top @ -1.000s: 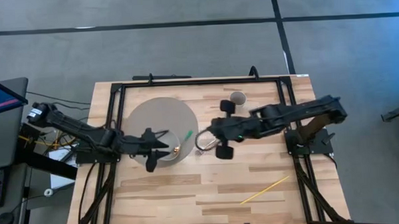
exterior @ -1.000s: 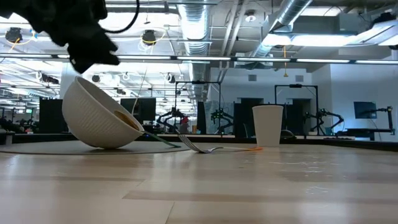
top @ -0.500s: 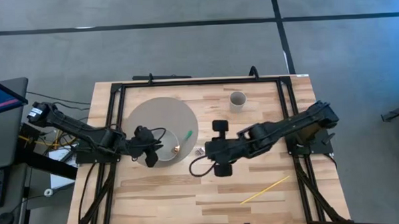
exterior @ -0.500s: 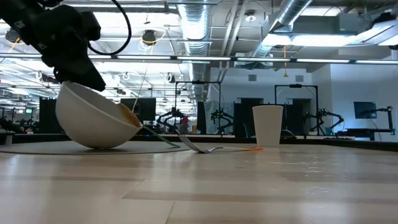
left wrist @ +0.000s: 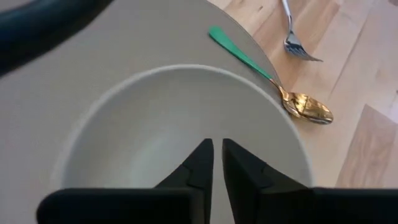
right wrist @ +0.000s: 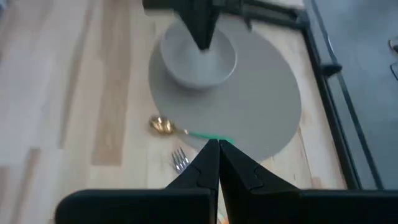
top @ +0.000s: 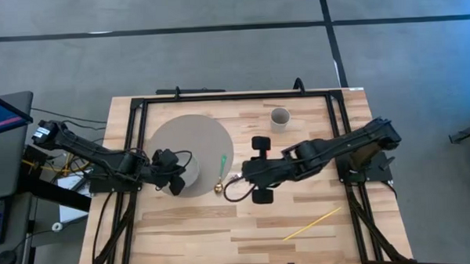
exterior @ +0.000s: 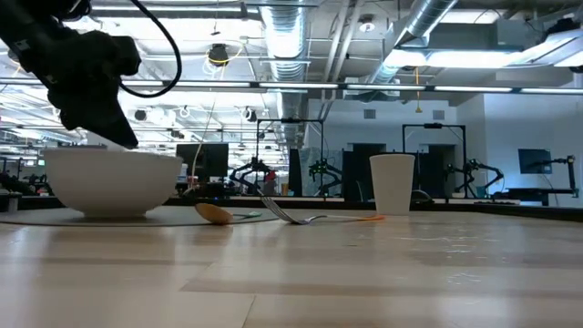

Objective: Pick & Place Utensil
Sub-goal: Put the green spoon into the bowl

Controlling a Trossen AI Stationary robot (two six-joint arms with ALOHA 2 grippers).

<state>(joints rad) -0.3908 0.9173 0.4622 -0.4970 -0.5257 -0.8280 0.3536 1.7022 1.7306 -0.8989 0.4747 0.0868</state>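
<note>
A: Spoon (top: 221,173) lies half on the mat (top: 180,134), its gold end on the wood, beside the bowl (top: 186,171); fork (right wrist: 180,160) close by.

B: Left gripper (top: 170,171) is nearly shut over the inside of the bowl; right gripper (top: 235,180) hovers clenched, grasping nothing; descending like that, it would likely shove the spoon or hit the fork.

A green-handled gold spoon (top: 221,173) lies flat, handle on the mat (top: 211,133), bowl on wood.

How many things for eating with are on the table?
2. The spoon, gold bowl with a green handle, lies across the round mat's edge beside the white bowl. The fork lies on the wood just past it. None looks hidden.
</note>
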